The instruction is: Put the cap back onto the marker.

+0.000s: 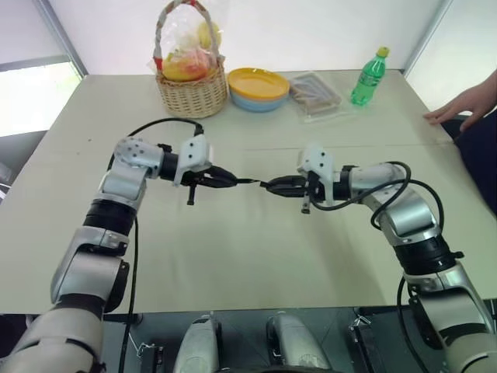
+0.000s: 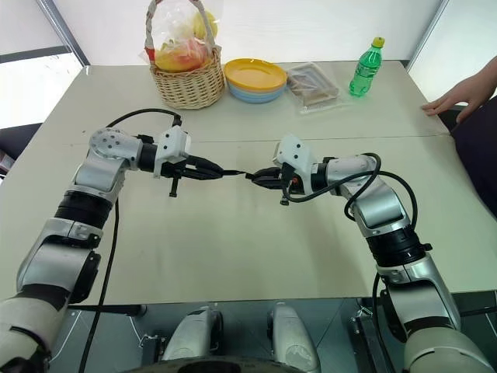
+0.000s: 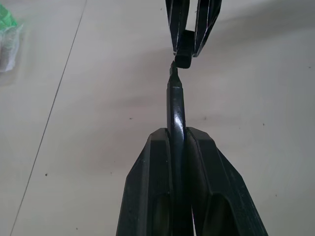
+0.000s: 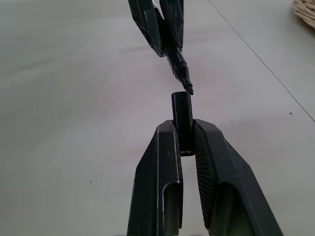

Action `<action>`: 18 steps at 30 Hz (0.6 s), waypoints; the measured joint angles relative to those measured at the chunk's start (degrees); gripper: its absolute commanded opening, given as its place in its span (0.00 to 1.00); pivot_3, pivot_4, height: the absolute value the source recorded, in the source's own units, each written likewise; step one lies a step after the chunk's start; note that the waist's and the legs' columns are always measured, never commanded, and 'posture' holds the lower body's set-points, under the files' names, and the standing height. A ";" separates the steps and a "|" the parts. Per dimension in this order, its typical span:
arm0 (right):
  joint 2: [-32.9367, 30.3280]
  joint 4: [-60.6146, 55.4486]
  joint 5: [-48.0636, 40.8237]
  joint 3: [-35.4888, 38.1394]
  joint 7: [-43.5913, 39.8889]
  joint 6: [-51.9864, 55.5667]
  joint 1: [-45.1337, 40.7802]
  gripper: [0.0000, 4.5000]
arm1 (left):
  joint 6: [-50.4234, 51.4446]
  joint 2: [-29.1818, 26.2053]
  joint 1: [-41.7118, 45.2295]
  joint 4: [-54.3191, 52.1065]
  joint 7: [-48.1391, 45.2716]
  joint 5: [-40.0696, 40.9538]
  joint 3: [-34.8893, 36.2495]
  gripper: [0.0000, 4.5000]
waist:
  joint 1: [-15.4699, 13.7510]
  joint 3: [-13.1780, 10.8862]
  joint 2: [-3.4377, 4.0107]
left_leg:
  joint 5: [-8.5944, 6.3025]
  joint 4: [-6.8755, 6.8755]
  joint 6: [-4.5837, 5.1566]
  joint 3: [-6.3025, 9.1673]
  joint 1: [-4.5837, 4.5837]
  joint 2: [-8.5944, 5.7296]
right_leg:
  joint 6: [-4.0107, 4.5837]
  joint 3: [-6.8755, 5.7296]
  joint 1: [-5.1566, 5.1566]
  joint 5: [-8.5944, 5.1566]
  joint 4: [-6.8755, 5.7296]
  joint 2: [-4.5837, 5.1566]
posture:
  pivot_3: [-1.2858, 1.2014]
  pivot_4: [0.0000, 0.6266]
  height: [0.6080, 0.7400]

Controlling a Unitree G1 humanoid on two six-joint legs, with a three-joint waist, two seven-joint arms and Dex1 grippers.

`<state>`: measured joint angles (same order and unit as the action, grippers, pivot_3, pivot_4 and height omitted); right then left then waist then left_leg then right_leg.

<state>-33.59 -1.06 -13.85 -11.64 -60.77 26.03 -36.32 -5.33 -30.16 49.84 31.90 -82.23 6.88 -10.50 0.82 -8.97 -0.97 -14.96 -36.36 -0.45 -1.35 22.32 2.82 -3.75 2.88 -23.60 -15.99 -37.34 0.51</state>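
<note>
Over the middle of the table (image 1: 233, 249) my two grippers face each other, tip to tip. My left gripper (image 1: 229, 180) is shut on the marker (image 3: 175, 108), a slim black stick whose pointed tip juts out toward the right. My right gripper (image 1: 273, 186) is shut on the cap (image 4: 182, 110), a short black stub poking out from between its fingers. The marker's tip (image 4: 188, 89) sits right at the cap's open end, slightly to one side of it. I cannot tell whether the tip touches the cap.
At the back of the table stand a wicker basket (image 1: 190, 85) of bagged fruit, a yellow plate on a blue bowl (image 1: 258, 81), a clear packet (image 1: 314, 95) and a green bottle (image 1: 369, 78). A person's hand (image 1: 462, 109) rests on the far right edge.
</note>
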 measured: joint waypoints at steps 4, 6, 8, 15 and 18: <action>0.00 0.00 0.00 0.01 0.14 -0.01 0.00 0.02 | 0.00 -0.01 -0.04 0.00 -0.03 -0.03 0.00 0.00 | -0.01 0.00 0.00 | 0.00 0.00 0.00 0.00 0.00 0.00 | 0.00 0.00 0.00 0.00 0.00 0.00 | 0.52 0.24 1.00; 0.00 0.00 0.00 0.01 0.17 -0.02 0.00 0.02 | 0.01 0.00 -0.05 -0.01 -0.03 -0.03 0.00 0.00 | 0.00 0.00 0.00 | 0.00 0.00 0.00 0.00 0.00 0.00 | 0.00 0.00 0.00 0.00 0.00 0.00 | 0.52 0.24 1.00; 0.00 0.00 0.00 0.01 0.18 -0.02 0.00 0.02 | 0.02 0.00 -0.05 -0.01 -0.03 -0.03 0.00 0.00 | 0.00 0.00 0.00 | 0.00 0.00 0.00 0.00 0.00 0.00 | 0.00 0.00 0.00 0.00 0.00 0.00 | 0.52 0.24 1.00; 0.00 0.00 0.01 0.01 0.18 -0.02 0.00 0.02 | 0.47 0.05 -0.09 -0.19 -0.05 0.02 0.00 0.00 | 0.00 0.00 0.00 | 0.00 0.00 0.00 0.00 0.00 0.00 | 0.00 0.00 0.00 0.00 0.00 0.00 | 0.52 0.24 1.00; 0.01 0.01 0.01 0.01 0.19 -0.03 0.00 0.02 | 1.21 0.08 -0.20 -0.75 -0.14 0.09 0.00 0.00 | 0.00 0.00 0.00 | 0.00 0.00 0.00 0.00 0.00 0.00 | 0.00 0.00 0.00 0.00 0.00 0.00 | 0.52 0.24 1.00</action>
<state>-33.59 -1.04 -13.84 -11.63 -60.58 26.00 -36.31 -4.12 -30.08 49.63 31.14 -82.37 6.97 -10.49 0.83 -8.97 -0.97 -14.96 -36.36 -0.45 -1.34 22.31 2.82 -3.75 2.88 -23.60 -15.99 -37.34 0.51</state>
